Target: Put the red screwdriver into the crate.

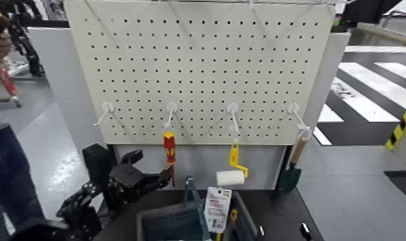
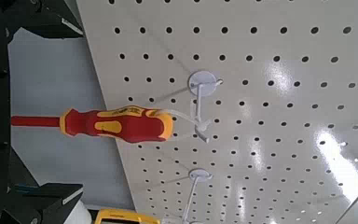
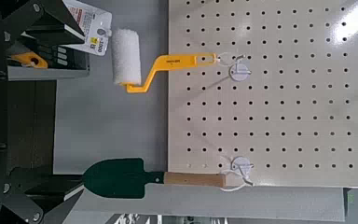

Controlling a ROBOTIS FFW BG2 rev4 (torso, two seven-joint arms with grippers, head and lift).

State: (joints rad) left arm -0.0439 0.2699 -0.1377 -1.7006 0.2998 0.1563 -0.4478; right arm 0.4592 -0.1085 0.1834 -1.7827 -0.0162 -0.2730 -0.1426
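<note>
Screwdriver [image 1: 170,149] hangs on the pegboard [image 1: 205,58] from the second hook from the left [image 1: 172,108], by a loop at the cap end. Long axis vertical: yellow cap up, red shaft down, tip well below the board's lower edge.

Left pincer [image 1: 159,180] sits just beside the shaft, on its left and slightly below the handle; the fingertips reach toward the shaft tip. Left arm is clearly the nearer one. Right arm: just the fingertips seen at the bottom edge of the head view; only the dark frame of the right pincer [image 3: 28,191] shows at the edge of the right wrist view, which faces the roller [image 3: 130,58] and trowel [image 3: 121,177]. Its opening is wide.

Left wrist view: screwdriver [image 2: 112,123] lies centred between the two dark fingers [image 2: 47,196], which stand wide apart. Nothing held, no contact visible. Judgement: pincer is aligned across the handle, approach w/o closure yet; next move needs advance onto the handle, close, then lift to clear the hook.

Crate [image 1: 173,224] stands on the worktop [image 1: 288,218] below the board, under and slightly right of the screwdriver. Short drop path after unhooking.
</note>
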